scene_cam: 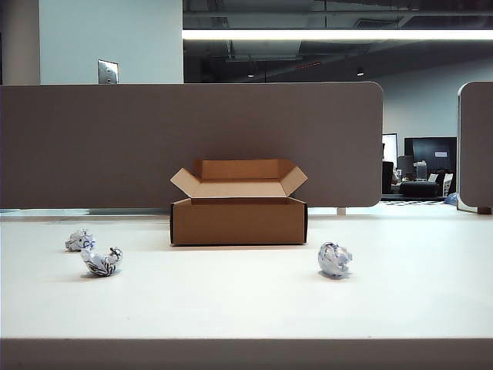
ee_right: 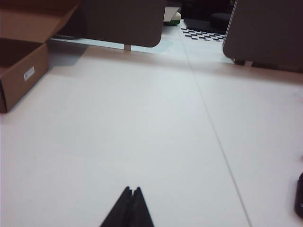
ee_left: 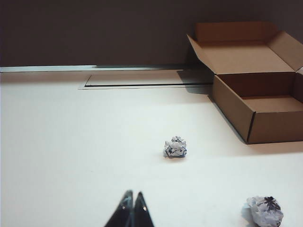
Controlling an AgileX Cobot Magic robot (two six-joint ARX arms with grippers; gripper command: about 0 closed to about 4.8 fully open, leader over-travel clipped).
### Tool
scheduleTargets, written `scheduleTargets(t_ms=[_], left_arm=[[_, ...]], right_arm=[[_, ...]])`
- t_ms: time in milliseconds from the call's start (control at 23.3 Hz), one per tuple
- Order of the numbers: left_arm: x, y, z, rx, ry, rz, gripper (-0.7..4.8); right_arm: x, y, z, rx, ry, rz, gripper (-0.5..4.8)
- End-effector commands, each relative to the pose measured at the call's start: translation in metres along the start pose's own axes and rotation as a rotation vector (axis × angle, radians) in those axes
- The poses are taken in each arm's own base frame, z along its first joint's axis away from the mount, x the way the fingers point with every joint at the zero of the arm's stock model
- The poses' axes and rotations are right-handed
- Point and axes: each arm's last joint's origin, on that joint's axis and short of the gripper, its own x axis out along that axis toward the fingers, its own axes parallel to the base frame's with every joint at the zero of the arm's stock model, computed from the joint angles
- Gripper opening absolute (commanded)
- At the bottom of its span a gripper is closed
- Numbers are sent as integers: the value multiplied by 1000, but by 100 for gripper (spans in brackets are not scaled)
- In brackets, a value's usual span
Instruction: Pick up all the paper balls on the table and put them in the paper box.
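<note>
Three paper balls lie on the off-white table point(scene_cam: 246, 308). Two are at the left, one point(scene_cam: 78, 240) behind the other point(scene_cam: 102, 262), and one point(scene_cam: 334, 259) is at the right. The brown paper box point(scene_cam: 239, 220) stands open in the middle at the back, flaps spread. Neither arm shows in the exterior view. In the left wrist view my left gripper point(ee_left: 132, 194) is shut and empty, well short of a paper ball point(ee_left: 175, 147), with another paper ball point(ee_left: 264, 211) off to its side and the paper box point(ee_left: 258, 101) beyond. My right gripper point(ee_right: 132, 189) is shut and empty over bare table, with the paper box point(ee_right: 21, 71) at that view's edge.
A grey-brown partition panel point(scene_cam: 192, 142) runs behind the box, and a second panel point(scene_cam: 475, 146) stands at the far right. A table seam point(ee_right: 213, 132) runs across the right side. A dark object point(ee_right: 298, 194) sits at the right wrist view's edge.
</note>
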Motion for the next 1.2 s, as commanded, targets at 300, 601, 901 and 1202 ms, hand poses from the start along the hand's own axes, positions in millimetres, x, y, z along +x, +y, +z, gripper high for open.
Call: scheduleTargets(t_ms=[300,601,901,1202], left_arm=[[-17,1,62,-177,-218,-13,-6],[-43,3,136,-181,-179,9,-6],[4,3,145,-178,-82,-18,-6],[45,0,160,-94,9,-148,-6]], right_arm=[[-13,-10,52,362,-417,-48,-5],[-27,-21,121,314,-355,-64,-5],[18,-20,182,172,-235,33,-5],[65,-15,217,163,-2,176,-5]])
